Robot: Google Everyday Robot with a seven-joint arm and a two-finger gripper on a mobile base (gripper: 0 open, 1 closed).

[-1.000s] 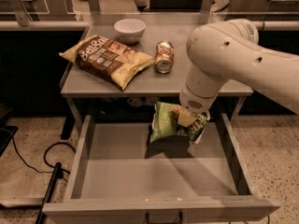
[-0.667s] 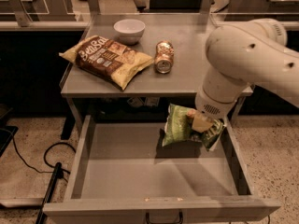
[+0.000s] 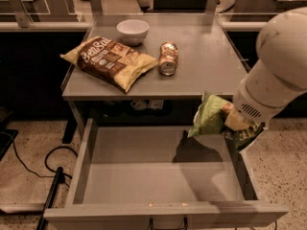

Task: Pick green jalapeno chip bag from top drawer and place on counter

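The green jalapeno chip bag (image 3: 211, 115) hangs in the air above the right side of the open top drawer (image 3: 163, 176), just below the counter's front edge. My gripper (image 3: 237, 128) is shut on the bag's right end, under the large white arm (image 3: 276, 75) that comes in from the right. The drawer is pulled out, and the bag's shadow lies on its bare floor. The grey counter (image 3: 211, 66) stands behind and above the drawer.
On the counter lie a larger brown-and-yellow chip bag (image 3: 111, 61) at the left, a white bowl (image 3: 132, 30) at the back and a can on its side (image 3: 168, 59) in the middle. A black cable (image 3: 33, 162) runs on the floor to the left.
The arm has moved right and a little up, carrying the green bag from the middle of the drawer to its right side.
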